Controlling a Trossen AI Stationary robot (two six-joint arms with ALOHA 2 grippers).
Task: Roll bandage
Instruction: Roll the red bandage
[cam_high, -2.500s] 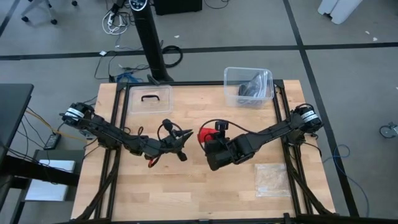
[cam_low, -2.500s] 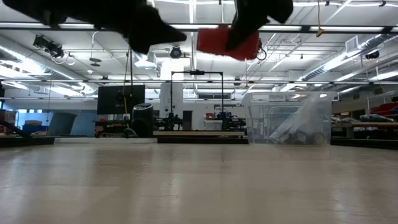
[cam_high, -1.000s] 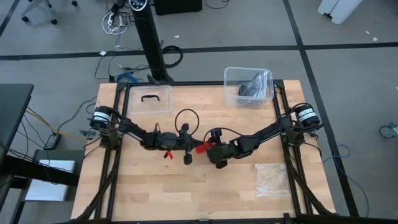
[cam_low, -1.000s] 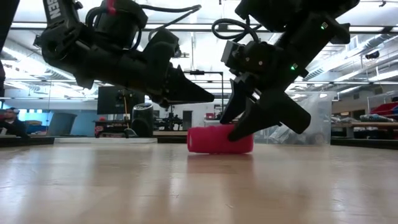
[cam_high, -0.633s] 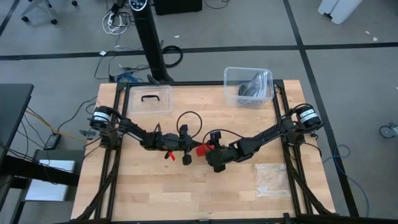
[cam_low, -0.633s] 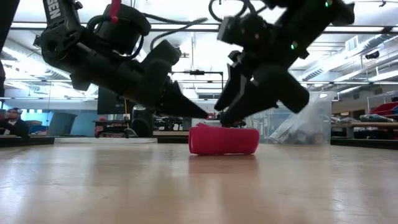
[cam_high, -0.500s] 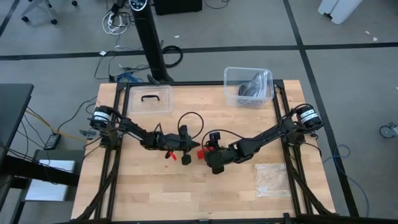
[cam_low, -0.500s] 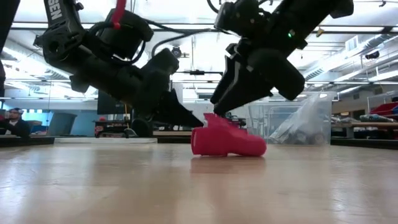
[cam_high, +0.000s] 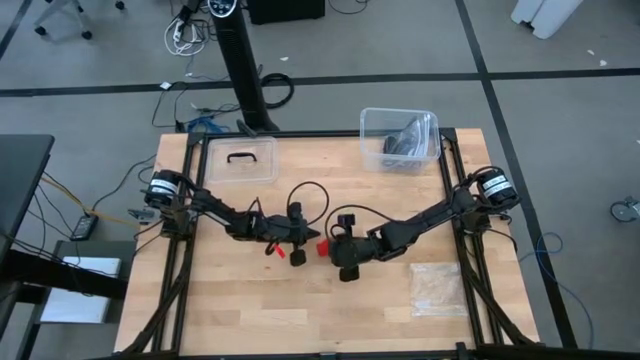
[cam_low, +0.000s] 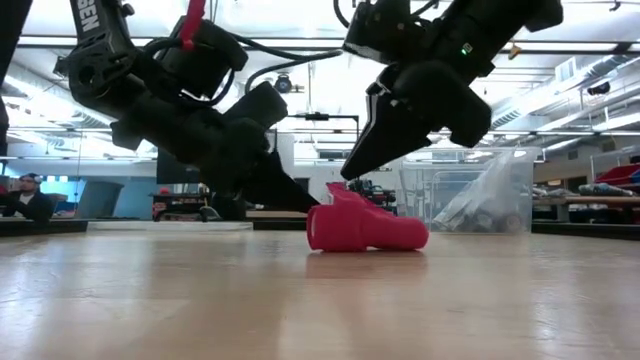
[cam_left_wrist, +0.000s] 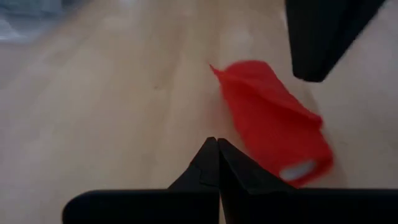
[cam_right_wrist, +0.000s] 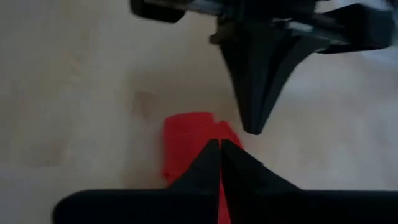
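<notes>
The wooden table (cam_high: 250, 310) takes up the middle and lower part of the high view, and both dark arms reach in to meet near its middle. The left claw (cam_high: 297, 256) comes in from 9 o'clock, clenched, its fingers pressed tip to tip in the left wrist view; it holds nothing and sits just beside the bandage (cam_high: 323, 247), on that roll's 9 o'clock side, though contact cannot be told. The right claw (cam_high: 342, 264) comes in from 3 o'clock, also clenched; in the right wrist view its two fingers are closed to a point directly over the red fabric, and in the low view its tip (cam_low: 350, 172) meets a raised fold at the top of the roll, though whether fabric is pinched between the fingers cannot be told. The bandage lies on the table near the centre as a short, stubby red roll, one end flared and loose. White letters on the left arm in the low view are cut off and unreadable. At 1 o'clock stands a clear plastic bin (cam_high: 399, 139) holding a dark object and crinkled plastic; at 11 o'clock lies a clear lid (cam_high: 240, 159) with a dark handle. At 4 o'clock lies a flat clear plastic bag (cam_high: 438, 289).
</notes>
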